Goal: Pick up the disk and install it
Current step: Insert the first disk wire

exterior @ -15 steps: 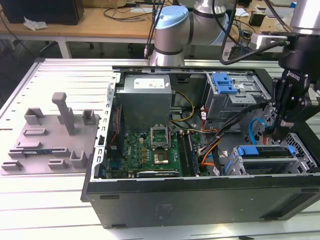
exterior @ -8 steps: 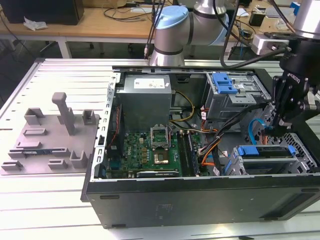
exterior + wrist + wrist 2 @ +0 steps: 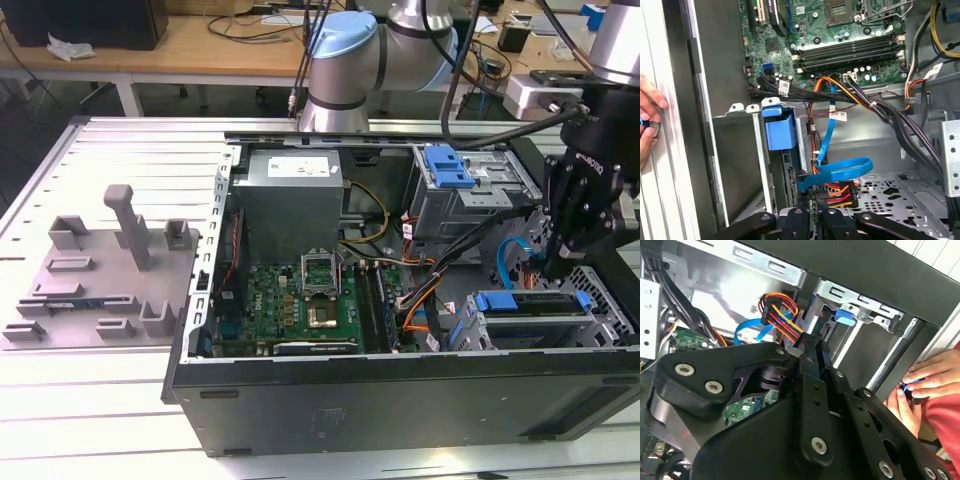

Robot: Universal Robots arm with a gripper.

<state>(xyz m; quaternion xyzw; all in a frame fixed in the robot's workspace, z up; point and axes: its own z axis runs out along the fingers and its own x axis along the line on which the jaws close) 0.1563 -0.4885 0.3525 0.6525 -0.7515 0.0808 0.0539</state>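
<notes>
Silver metal disk in a blue plastic carrier (image 3: 535,305) sits slotted in the one open black computer case (image 3: 400,400) on a pale slatted table (image 3: 100,420), at the exterior view's right. One black tool (image 3: 553,268) hangs just above it, pressed together, beside one orange-red cable bundle (image 3: 777,310).

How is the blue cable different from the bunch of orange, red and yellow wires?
The blue cable is one flat band; the bunch of wires is several thin round strands. The blue cable is one colour all over; the bunch of wires is orange, red and yellow. The blue cable curls in a wide loop; the bunch of wires lies packed together. Both sit inside the computer case and end close together.
</notes>
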